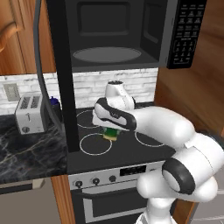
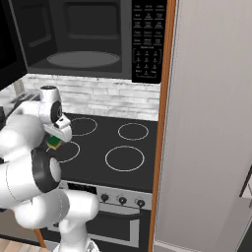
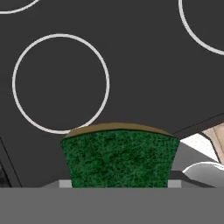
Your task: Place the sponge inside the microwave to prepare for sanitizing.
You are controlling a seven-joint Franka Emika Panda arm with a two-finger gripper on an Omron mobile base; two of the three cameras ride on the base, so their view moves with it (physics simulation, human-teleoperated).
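Observation:
My gripper (image 1: 110, 130) hangs low over the stove's front left burner, shut on the sponge (image 1: 113, 134), a small block with a green layer over yellow. In the hand view the green face of the sponge (image 3: 119, 157) sits between the fingertips, with the burner ring behind it. From the right base view the sponge (image 2: 53, 143) peeks out under the hand. The black microwave (image 1: 113, 30) is mounted above the stove with its door (image 1: 62, 87) swung open to the left. Its grey turntable (image 1: 106, 54) is bare, and the keypad (image 1: 187, 30) is on the right.
The black stove (image 1: 127, 151) with white ring burners lies below the hand. A silver toaster (image 1: 29, 113) stands on the dark marble counter (image 1: 26, 153) at left. A wooden cabinet side (image 1: 188, 96) and a tall grey panel (image 2: 211, 123) close off the right.

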